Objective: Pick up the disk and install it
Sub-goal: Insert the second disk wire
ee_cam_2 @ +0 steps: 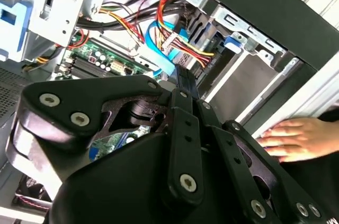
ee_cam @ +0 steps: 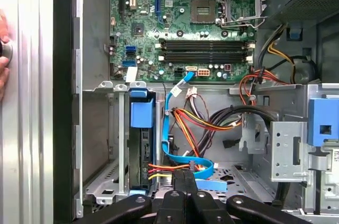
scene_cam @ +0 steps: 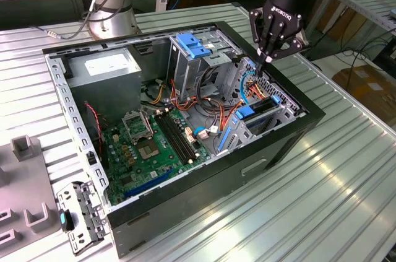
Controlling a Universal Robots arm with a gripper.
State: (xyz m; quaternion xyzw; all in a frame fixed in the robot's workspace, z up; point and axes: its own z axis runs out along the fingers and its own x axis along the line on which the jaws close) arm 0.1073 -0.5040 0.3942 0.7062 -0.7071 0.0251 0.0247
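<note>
The disk (scene_cam: pixel 255 112) stands on edge in the drive cage at the front end of the open computer case (scene_cam: pixel 291 141), dark body in a bright blue carrier. In the first wrist view the disk (ee_cam: pixel 142 147) sits in its slot with the blue carrier tab on its end, and coloured power wires and a blue flat cable run to it. My gripper (scene_cam: pixel 268 57) hovers just above that cage, shut with nothing between its fingers. The gripper (ee_cam: pixel 183 180) lies close beside the disk, over the cables. The shut fingertips (ee_cam_2: pixel 183 78) point down at the cage.
A person's hand (ee_cam_2: pixel 299 136) rests on the table beside the case. The case holds a green motherboard (scene_cam: pixel 154 144), a power supply (scene_cam: pixel 102 67), loose cables and a pale-blue plate (scene_cam: pixel 198 45). A perforated grey bracket (scene_cam: pixel 77 215) and grey fixtures (scene_cam: pixel 25 181) lie at the exterior view's left.
</note>
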